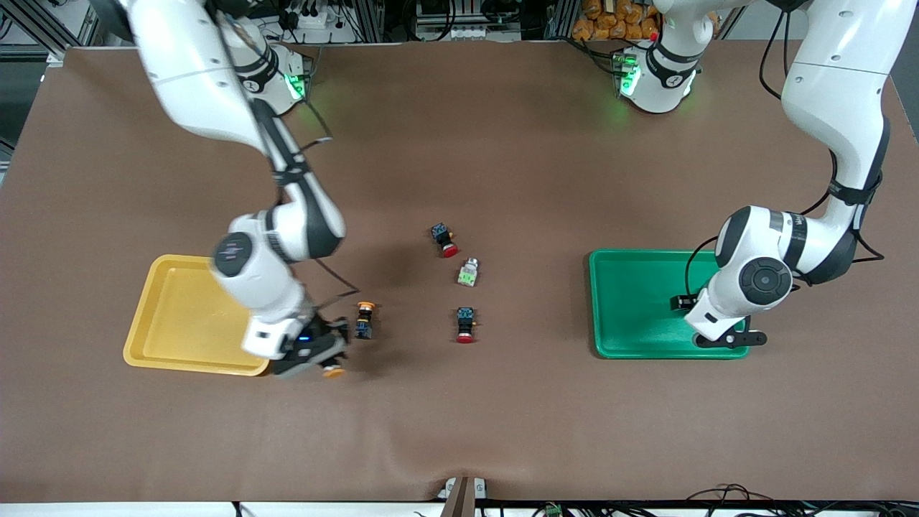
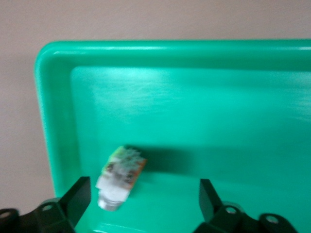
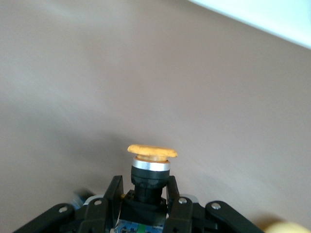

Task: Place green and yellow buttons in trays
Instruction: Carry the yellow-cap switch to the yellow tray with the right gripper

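The right hand (image 3: 144,194) grips a black-bodied, orange-yellow-capped button (image 3: 150,167) beside the shallow yellow plastic tray (image 1: 179,316); the left hand (image 2: 145,201) hangs wide open over a whitish button (image 2: 120,175) in the green plastic tray (image 2: 204,102).

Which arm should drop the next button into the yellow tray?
Right. Its tool is already shut on a yellow-capped button beside the yellow tray. The left tool is open over the green tray, where a whitish button lies.
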Robot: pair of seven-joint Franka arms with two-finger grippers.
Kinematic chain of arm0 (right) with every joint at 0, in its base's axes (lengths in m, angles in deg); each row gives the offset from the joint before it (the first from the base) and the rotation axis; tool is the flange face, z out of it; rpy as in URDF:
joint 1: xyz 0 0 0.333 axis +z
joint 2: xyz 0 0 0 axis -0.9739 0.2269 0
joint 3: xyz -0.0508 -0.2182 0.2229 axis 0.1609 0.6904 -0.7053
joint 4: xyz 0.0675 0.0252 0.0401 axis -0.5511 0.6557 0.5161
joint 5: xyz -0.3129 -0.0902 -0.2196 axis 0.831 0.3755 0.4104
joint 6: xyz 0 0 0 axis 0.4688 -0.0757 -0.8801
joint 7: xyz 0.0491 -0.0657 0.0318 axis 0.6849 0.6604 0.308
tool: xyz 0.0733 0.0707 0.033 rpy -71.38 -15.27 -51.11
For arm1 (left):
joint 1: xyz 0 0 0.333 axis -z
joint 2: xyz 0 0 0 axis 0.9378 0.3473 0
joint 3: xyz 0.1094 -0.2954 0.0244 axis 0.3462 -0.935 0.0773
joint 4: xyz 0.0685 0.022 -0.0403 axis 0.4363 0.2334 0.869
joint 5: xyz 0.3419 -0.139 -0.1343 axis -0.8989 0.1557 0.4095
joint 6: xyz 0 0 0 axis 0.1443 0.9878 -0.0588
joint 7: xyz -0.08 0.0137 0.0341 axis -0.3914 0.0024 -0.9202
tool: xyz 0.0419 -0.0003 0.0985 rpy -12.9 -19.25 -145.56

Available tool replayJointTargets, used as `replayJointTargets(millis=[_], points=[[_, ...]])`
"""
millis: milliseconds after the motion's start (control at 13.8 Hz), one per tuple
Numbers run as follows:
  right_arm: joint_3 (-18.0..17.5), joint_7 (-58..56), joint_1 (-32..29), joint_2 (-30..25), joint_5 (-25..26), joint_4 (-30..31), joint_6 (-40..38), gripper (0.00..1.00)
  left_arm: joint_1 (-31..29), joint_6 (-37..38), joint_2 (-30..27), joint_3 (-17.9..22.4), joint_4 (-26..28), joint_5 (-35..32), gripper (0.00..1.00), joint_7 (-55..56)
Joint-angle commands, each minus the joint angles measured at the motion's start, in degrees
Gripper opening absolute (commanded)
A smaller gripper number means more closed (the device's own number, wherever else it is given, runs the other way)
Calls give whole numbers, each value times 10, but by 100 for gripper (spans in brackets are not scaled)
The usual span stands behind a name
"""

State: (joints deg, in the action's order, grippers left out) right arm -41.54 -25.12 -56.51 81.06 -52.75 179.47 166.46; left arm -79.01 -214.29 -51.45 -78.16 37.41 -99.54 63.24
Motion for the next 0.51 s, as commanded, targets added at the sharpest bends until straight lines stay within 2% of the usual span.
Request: replayJointTargets(millis=[0, 145, 290, 435], points=[[-12, -42, -66, -63, -5, 52, -104, 0, 0, 38, -27, -49, 1, 78, 100, 28], [-12, -72, -115, -73, -5, 52, -181, 0, 3, 62, -28, -98, -7, 101, 100, 86], [-11, -120, -169, -67, -3, 52, -214, 0, 18, 63, -23, -138, -10, 104, 100, 162], [-12, -168, -218, -59, -3, 51, -234, 0, 77, 63, -9, -144, -34, 105, 100, 229]])
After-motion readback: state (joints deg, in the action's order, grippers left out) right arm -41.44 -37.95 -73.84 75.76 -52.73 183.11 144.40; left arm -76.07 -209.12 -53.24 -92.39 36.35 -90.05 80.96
